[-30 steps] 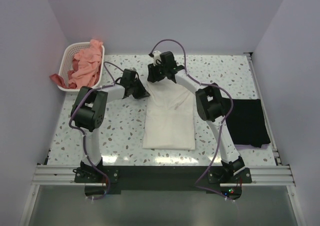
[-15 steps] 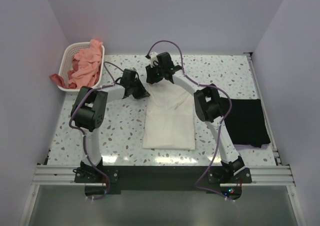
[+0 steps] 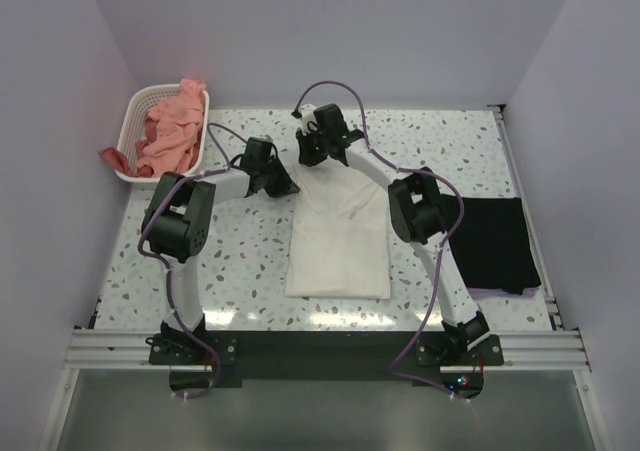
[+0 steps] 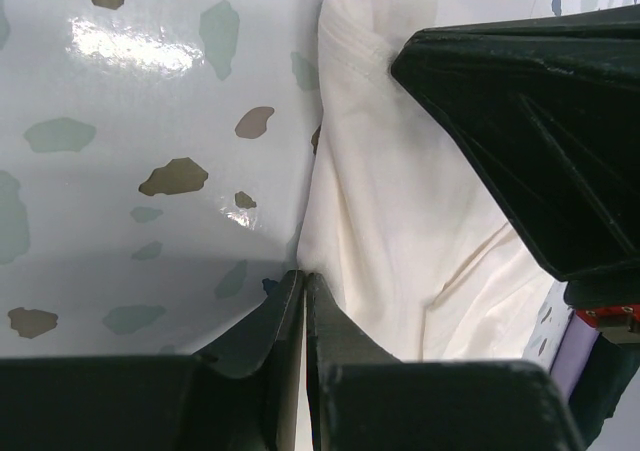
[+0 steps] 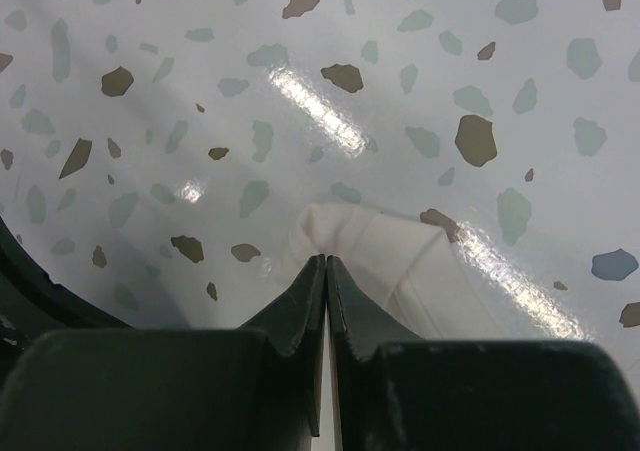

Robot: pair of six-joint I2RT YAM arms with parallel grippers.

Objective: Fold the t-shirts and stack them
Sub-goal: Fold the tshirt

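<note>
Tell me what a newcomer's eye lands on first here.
A half-folded cream-white t-shirt lies in the middle, with the left end effector shut on its left edge and right end effector on its far edge. A folded black t-shirt lies at the right, and a white basket of salmon-pink t-shirts sits in the far left corner.

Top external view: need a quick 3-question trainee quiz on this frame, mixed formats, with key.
1. True or false: the black cloth t-shirt lies on the right side of the speckled table.
2. Where are the salmon-pink cloth t-shirts? A: in the white perforated plastic basket. B: on the black one. C: held up in the air.
3. Fill in: both arms' jaws are shut on the edges of which garment?
Key: 1 true; 2 A; 3 cream-white cloth t-shirt.
</note>
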